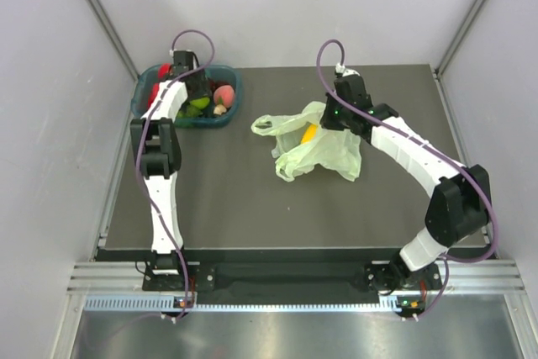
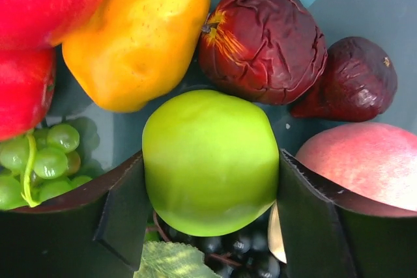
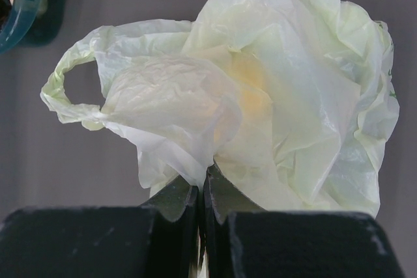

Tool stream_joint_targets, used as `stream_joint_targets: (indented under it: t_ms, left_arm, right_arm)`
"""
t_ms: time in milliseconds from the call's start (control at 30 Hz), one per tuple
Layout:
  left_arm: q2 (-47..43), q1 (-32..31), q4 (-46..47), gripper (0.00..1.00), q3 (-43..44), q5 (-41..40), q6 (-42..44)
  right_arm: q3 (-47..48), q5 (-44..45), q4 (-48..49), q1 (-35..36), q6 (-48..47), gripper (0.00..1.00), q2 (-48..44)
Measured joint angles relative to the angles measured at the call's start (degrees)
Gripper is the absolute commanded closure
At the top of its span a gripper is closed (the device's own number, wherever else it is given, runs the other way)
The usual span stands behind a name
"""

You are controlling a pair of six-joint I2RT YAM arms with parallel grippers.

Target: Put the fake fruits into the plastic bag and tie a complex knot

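In the left wrist view a green apple sits between the two black fingers of my left gripper, and both pads touch its sides. It lies inside the teal basket among other fake fruits: an orange-yellow one, a red one, two dark purple ones, a peach and green grapes. The pale-green plastic bag lies crumpled mid-table with a yellow fruit showing through it. My right gripper is shut on a fold of the bag. One handle loop sticks out to the left.
The basket stands at the table's back left corner, and its rim shows in the right wrist view. Dark grapes and a leaf lie under the apple. Grey walls close in the table on three sides.
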Motion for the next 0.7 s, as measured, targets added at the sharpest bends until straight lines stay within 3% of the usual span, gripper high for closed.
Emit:
stream_joint_targets:
  t_ms: [233, 500, 700]
  left_arm:
    - [-8.7, 1.3, 7.2, 0.52, -13.0, 5.2, -1.0]
    - [-34.4, 1.1, 20.9, 0.55, -37.0, 15.2, -7.2]
    - [-48.7, -4.5, 29.5, 0.55, -51.3, 19.4, -11.0]
  right_arm:
    - [0.0, 0.0, -0.1, 0.0, 0.0, 1.0, 0.5]
    - [0.8, 0.0, -1.1, 0.0, -1.1, 1.0, 0.9]
    - [1.8, 0.0, -1.6, 0.0, -1.8, 1.0, 1.0]
